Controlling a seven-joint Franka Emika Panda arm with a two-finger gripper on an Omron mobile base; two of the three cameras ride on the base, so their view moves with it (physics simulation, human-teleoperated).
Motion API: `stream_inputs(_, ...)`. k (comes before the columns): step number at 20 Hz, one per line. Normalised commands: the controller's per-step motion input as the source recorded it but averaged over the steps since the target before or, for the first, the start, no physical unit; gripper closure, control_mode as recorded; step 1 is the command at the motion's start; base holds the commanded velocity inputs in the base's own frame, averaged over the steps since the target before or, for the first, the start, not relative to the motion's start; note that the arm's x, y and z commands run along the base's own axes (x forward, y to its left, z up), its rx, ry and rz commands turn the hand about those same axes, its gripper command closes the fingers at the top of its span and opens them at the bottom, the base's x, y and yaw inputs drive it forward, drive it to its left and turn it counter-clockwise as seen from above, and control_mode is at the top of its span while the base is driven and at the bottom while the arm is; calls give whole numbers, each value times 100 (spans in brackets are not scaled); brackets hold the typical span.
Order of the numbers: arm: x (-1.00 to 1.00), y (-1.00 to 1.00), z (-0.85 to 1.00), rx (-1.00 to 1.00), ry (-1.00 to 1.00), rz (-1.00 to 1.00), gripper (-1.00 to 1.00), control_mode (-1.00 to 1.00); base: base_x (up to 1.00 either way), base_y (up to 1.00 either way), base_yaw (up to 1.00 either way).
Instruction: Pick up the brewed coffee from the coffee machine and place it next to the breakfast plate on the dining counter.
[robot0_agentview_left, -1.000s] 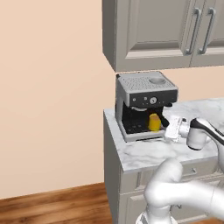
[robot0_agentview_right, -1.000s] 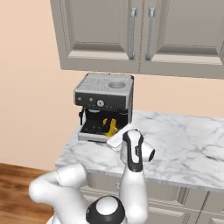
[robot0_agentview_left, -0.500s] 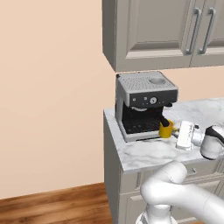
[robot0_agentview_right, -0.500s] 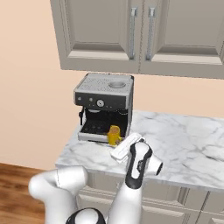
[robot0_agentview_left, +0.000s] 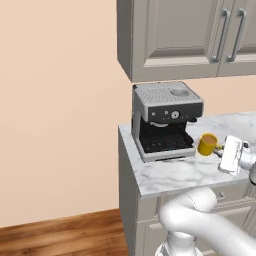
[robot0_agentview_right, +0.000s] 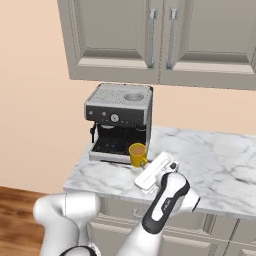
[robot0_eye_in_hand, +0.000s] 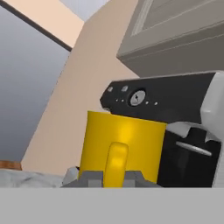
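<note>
The gripper (robot0_eye_in_hand: 111, 175) is closed on the handle of the yellow mug of brewed coffee (robot0_eye_in_hand: 124, 146); in the hand view its two dark fingertips (robot0_eye_in_hand: 89, 177) sit at either side of the handle, which rises between them at the bottom of the picture, with the mug's yellow wall filling the middle just beyond. In the left base view the gripper (robot0_agentview_left: 218, 149) reaches in from the right and holds the mug (robot0_agentview_left: 207, 144) upright in the air, clear of the marble countertop (robot0_agentview_left: 170, 172) and just to the right of the coffee machine (robot0_agentview_left: 165, 117), out of its black front recess. In the right base view the mug (robot0_agentview_right: 137, 154) shows brown liquid at its open top and hangs in front of the machine's (robot0_agentview_right: 120, 122) right front corner, with the gripper (robot0_agentview_right: 145, 163) coming up to it from below and to the right. The boxy silver-grey machine stands at the left end of the countertop (robot0_agentview_right: 210, 160), its round dial on the front panel and its perforated top facing up. Grey cabinets (robot0_agentview_right: 150, 35) with long vertical handles hang on the wall above the machine, and grey base cabinets (robot0_agentview_left: 129, 200) carry the marble top. To the left, a bare peach wall (robot0_agentview_left: 60, 100) runs down to a wooden floor (robot0_agentview_left: 60, 232).
</note>
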Motion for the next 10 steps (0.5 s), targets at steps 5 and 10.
stream_inputs(5, -38, -9, 89, 0, -10, 0, 100, -100, 0, 0, 0)
stream_inputs(10, -76, 24, 38, -3, 1, 16, 100, -100, 0, 0, 0)
